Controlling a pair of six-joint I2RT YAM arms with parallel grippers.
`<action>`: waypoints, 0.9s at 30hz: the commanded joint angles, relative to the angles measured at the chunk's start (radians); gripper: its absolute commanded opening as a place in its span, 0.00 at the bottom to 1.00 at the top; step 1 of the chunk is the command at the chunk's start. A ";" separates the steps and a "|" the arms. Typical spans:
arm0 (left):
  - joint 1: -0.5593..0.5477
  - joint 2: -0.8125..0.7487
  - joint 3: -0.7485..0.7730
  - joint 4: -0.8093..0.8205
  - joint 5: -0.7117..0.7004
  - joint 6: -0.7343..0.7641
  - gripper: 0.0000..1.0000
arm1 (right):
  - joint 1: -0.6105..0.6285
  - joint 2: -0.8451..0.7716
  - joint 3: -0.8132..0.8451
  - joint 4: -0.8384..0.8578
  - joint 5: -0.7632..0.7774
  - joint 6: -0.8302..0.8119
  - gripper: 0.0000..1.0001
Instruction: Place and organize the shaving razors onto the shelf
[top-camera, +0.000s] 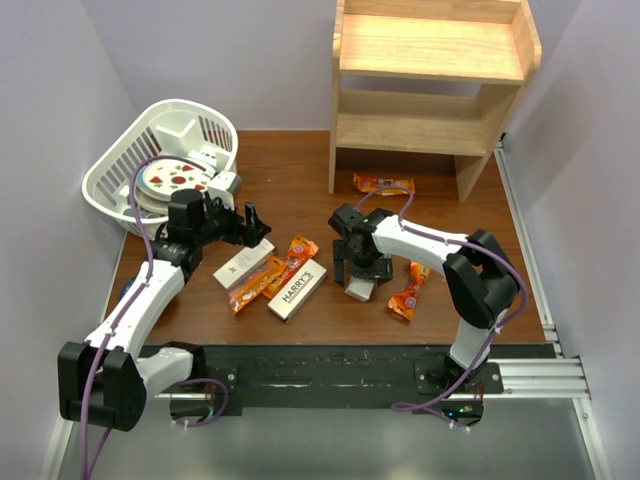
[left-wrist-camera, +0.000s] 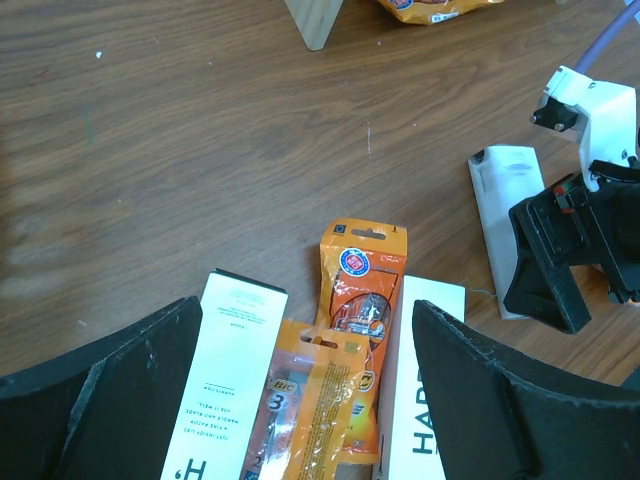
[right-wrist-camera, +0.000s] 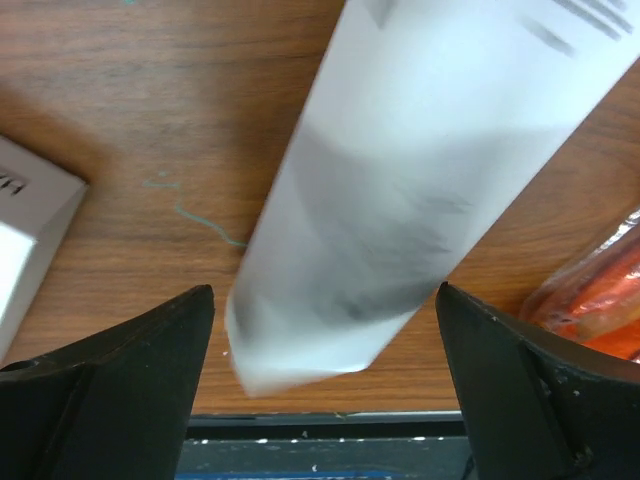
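Three white razor boxes lie on the brown table. One (top-camera: 243, 263) (left-wrist-camera: 225, 380) and the "HARRY'S" one (top-camera: 298, 289) (left-wrist-camera: 425, 400) lie side by side with orange packets between them. My left gripper (top-camera: 255, 228) (left-wrist-camera: 305, 305) hovers open above this pair, holding nothing. The third box (top-camera: 358, 290) (right-wrist-camera: 420, 170) (left-wrist-camera: 510, 220) lies under my right gripper (top-camera: 358, 268) (right-wrist-camera: 322, 290), which is open; its fingers straddle the box's near end without touching it. The box looks blurred and lies skewed between the jaws. The wooden shelf (top-camera: 430, 80) stands at the far right with nothing on either level.
A white slatted basket (top-camera: 120, 185) with round items stands at the far left. Orange packets (top-camera: 410, 290) lie near the shelf foot (top-camera: 383, 183), right of my right gripper (right-wrist-camera: 600, 300), and between the two boxes (top-camera: 275, 272) (left-wrist-camera: 362, 290). The table's near edge is just on the near side of the right gripper.
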 joint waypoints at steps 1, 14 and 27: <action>0.007 -0.013 0.008 0.024 0.021 -0.004 0.92 | 0.015 -0.043 0.001 0.047 -0.054 0.011 0.99; 0.010 0.013 0.033 0.028 0.021 -0.006 0.91 | 0.019 -0.038 -0.026 0.088 -0.054 0.005 0.97; 0.021 0.002 0.022 0.057 0.019 -0.017 0.92 | 0.021 -0.009 0.061 0.043 0.101 -0.145 0.65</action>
